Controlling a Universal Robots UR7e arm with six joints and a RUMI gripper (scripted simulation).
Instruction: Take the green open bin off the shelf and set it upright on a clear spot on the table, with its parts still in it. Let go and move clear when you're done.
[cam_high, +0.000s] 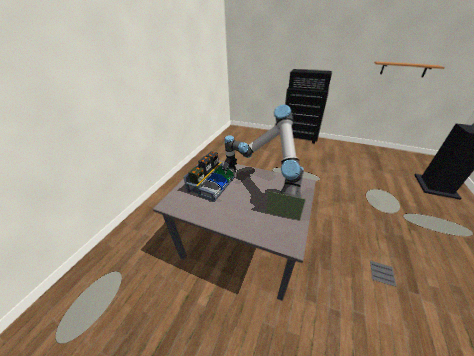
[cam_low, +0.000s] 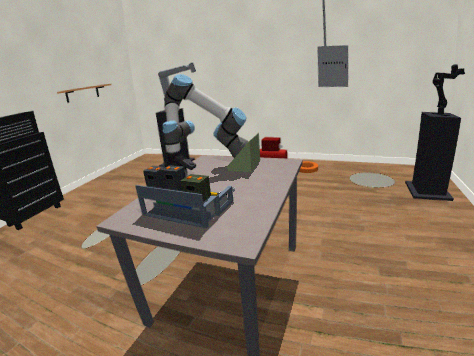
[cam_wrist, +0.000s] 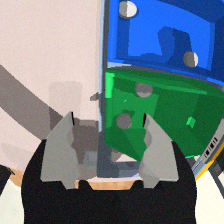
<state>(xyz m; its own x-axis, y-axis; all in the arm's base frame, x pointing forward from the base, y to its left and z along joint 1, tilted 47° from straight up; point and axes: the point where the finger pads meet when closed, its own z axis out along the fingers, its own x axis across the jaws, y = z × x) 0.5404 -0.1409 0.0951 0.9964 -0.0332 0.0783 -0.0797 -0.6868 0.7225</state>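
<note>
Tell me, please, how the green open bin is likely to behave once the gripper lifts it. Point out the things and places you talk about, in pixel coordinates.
The green open bin (cam_high: 223, 174) (cam_wrist: 167, 107) looks like stiff, smooth plastic, so its walls should flex little. Its round grey parts (cam_wrist: 123, 121) appear loose and could slide if it tilts. Gripped at one edge, as the gripper (cam_high: 229, 170) (cam_wrist: 108, 113) is placed, it would probably sag at the far side.

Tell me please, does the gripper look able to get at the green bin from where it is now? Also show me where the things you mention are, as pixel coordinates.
Probably yes: the gripper (cam_high: 229, 167) (cam_wrist: 108, 113) is open over the near side wall of the green bin (cam_high: 224, 173) (cam_wrist: 167, 107), and the wrist view shows nothing between them. The blue bin (cam_high: 218, 180) (cam_wrist: 165, 35) sits close beside, so sideways room looks small.
</note>
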